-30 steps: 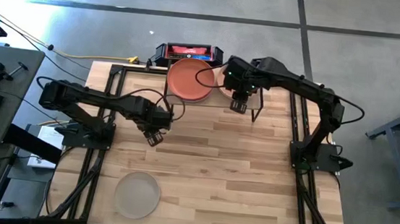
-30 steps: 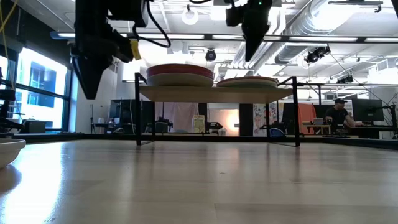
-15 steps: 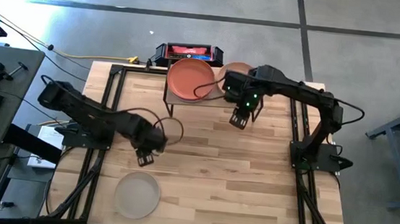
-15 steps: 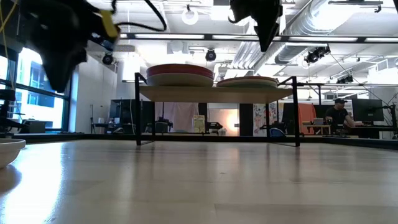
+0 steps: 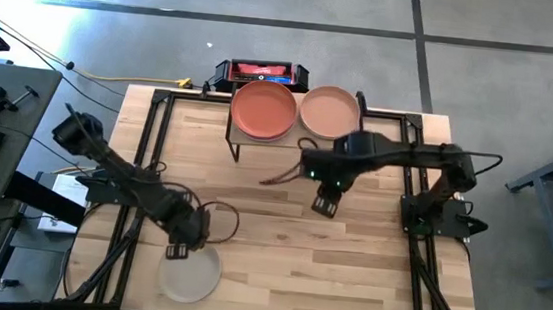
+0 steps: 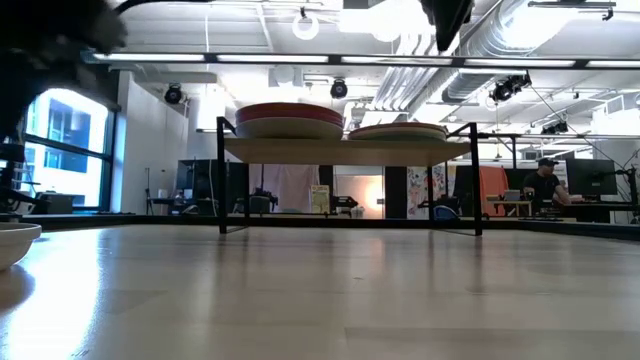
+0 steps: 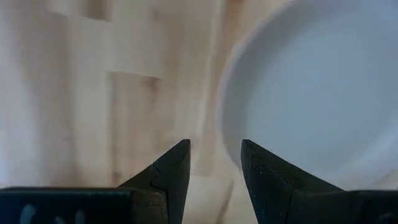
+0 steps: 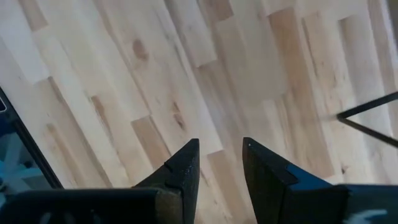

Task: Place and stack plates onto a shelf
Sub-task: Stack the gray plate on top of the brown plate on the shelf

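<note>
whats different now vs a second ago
The left gripper travelled from mid-table toward the near left corner and now hangs at the rim of the off-white plate, fingers open and empty. The right gripper drew back from the shelf to mid-table, uncovering the peach plate there. Neither took hold of anything. The terracotta plate, both shelf stacks and the off-white plate stayed put.

One camera looks straight down; one sits level at tabletop height. Both show the shelf (image 5: pixel 288 136). Wrist cameras hang close above the table (image 8: pixel 155 81).
</note>
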Controlling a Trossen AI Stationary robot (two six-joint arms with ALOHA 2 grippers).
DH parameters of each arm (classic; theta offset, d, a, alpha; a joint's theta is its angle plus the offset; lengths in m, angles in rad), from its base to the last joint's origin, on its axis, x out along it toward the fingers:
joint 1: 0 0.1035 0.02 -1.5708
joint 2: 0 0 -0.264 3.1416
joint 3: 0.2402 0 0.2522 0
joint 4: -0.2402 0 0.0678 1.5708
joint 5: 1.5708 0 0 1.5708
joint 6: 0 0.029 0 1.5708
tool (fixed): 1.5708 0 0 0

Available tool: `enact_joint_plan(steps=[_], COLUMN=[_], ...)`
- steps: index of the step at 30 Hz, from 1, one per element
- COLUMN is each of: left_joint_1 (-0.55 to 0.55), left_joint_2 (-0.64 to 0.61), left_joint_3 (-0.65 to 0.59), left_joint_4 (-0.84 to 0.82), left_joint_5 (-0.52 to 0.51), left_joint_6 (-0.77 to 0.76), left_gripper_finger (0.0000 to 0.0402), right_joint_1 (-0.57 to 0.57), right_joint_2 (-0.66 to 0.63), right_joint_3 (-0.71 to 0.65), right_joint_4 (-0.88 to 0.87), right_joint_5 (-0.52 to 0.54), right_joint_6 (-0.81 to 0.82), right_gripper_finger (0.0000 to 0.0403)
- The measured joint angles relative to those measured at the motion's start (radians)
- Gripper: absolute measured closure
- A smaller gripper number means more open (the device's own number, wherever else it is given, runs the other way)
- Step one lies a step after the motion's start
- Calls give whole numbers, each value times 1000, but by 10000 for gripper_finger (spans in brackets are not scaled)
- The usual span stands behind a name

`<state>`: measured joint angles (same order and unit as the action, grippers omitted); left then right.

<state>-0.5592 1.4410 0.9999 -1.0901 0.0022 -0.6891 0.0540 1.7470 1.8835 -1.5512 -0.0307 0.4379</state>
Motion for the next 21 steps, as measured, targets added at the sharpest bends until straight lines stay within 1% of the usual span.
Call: enact_joint_plan(steps=[2, 5, 8, 10, 14, 21], left_joint_1=[-36, -79, -104, -118, -132, -133], left_joint_2=[0, 0, 0, 0, 0, 0], left_joint_3=[-39, -96, -121, -133, -167, -216], left_joint_4=[51, 120, 125, 127, 168, 284], left_joint_5=[23, 23, 22, 20, 20, 20], left_joint_6=[-20, -62, -114, -121, -121, -156], left_gripper_finger=[268, 268, 268, 268, 268, 268], right_joint_1=[36, 84, 121, 138, 159, 170], right_joint_2=[0, 0, 0, 0, 0, 0], right_joint_3=[0, 0, 0, -1, -1, -1], right_joint_4=[7, 30, 59, 78, 94, 96], right_joint_5=[22, 54, 60, 68, 98, 100], right_joint_6=[41, 104, 139, 152, 191, 194], right_gripper_finger=[302, 302, 302, 302, 302, 302])
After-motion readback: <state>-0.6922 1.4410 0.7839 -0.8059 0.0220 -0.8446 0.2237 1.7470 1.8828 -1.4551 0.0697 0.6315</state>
